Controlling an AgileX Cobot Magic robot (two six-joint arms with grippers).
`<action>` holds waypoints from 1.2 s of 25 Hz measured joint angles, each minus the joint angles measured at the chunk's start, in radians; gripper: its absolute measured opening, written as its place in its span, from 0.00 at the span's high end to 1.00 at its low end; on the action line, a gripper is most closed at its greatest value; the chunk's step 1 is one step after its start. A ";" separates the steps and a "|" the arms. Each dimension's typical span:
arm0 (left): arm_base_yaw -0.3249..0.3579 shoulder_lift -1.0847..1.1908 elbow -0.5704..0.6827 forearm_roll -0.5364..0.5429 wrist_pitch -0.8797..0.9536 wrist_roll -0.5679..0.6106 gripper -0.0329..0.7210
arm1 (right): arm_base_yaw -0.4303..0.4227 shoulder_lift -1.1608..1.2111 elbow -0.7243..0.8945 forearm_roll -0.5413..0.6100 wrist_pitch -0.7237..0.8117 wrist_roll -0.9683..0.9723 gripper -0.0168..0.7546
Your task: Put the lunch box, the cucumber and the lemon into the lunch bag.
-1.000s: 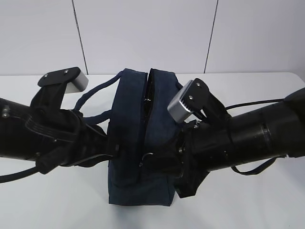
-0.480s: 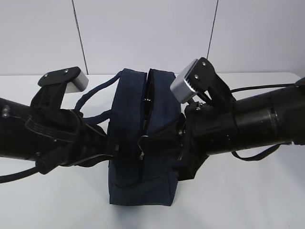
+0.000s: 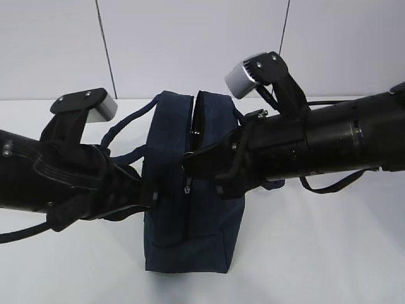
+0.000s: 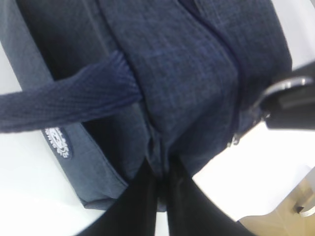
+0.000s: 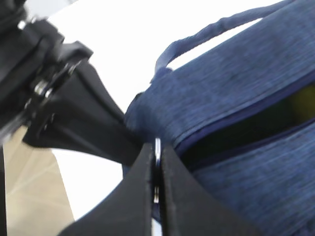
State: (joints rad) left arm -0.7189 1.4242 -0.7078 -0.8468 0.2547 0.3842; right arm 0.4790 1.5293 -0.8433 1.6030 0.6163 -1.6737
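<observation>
one lunch bag (image 3: 190, 215), two strap handles (image 4: 64, 105), two hands pinching it

Two black robot arms reach inward from opposite sides, roughly level, each carrying a grey wrist camera block on top. The left black end effector (image 4: 160, 191) has its jaws pinched together on dark navy fabric. The right black end effector (image 5: 156, 182) is clamped on a thin metal ring.
</observation>
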 joint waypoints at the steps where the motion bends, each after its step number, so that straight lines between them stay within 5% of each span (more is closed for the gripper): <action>1: 0.000 0.000 0.000 0.003 -0.002 0.000 0.95 | 0.000 0.000 -0.008 0.000 -0.004 0.018 1.00; 12: 0.000 0.000 0.000 0.026 -0.006 0.000 0.95 | 0.000 0.000 -0.048 0.010 -0.077 0.242 1.00; 30: 0.000 0.000 0.000 0.056 -0.010 0.000 0.95 | -0.032 0.108 -0.157 0.126 -0.139 0.296 1.00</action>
State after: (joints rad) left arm -0.7189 1.4242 -0.7078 -0.7904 0.2449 0.3842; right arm 0.4470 1.6370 -1.0003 1.7290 0.4770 -1.3780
